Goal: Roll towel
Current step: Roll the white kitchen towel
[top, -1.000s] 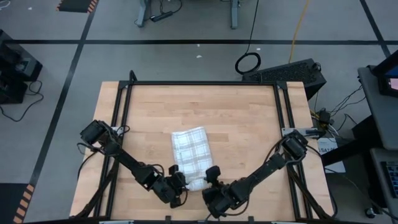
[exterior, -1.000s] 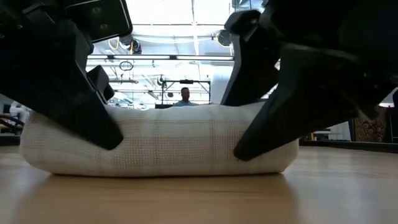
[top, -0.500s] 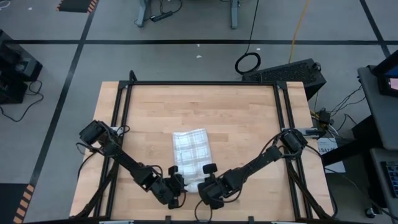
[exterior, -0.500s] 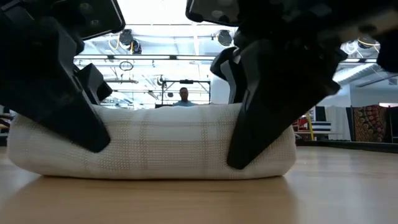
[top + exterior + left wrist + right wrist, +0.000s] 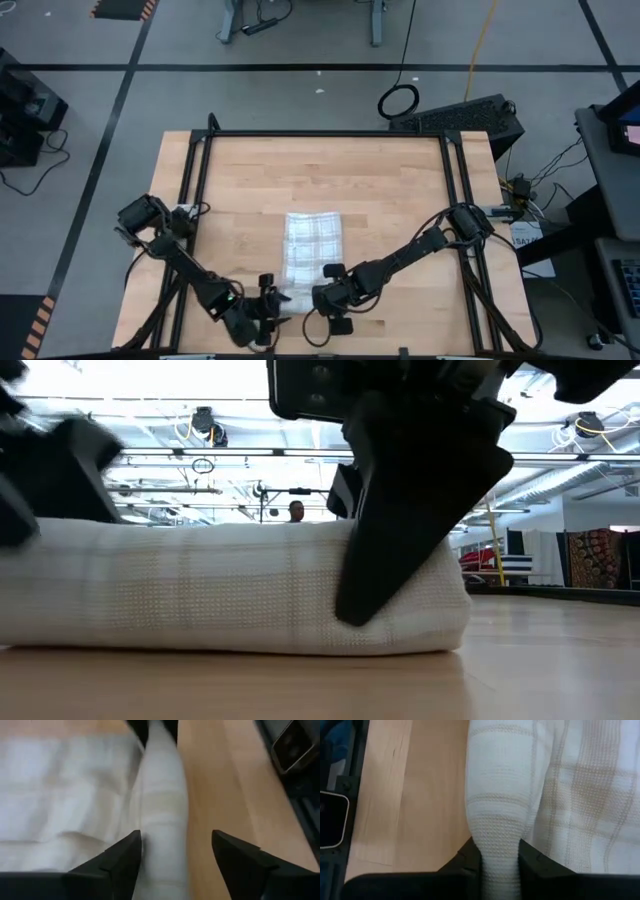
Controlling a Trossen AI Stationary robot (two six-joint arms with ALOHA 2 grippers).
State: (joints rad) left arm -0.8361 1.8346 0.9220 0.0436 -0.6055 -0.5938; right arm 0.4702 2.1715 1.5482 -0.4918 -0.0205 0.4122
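Note:
The plaid towel lies spread on the wooden table, and its near end is wound into a roll that rests on the tabletop. My right gripper is shut on the roll's right end. My left gripper is open at the roll's left end. One of its fingers stands on each side of the roll, and I cannot tell whether either touches it. In the low view the left gripper is only a blur at the left edge. My right gripper pinches the roll's right end between its two fingers, and the cloth is squeezed narrower there. The fingers slant down from above and lie across the roll. The roll stays on the table, level.
Black frame rails run along the table's left and right sides. Bare wood stretches right of the towel and toward the far edge. A person stands far back in the room.
My right gripper has closed on the roll's right end. My left gripper has opened at the roll's left end. The towel has turned from slanted to straighter, and its rolled end has come toward the near edge.

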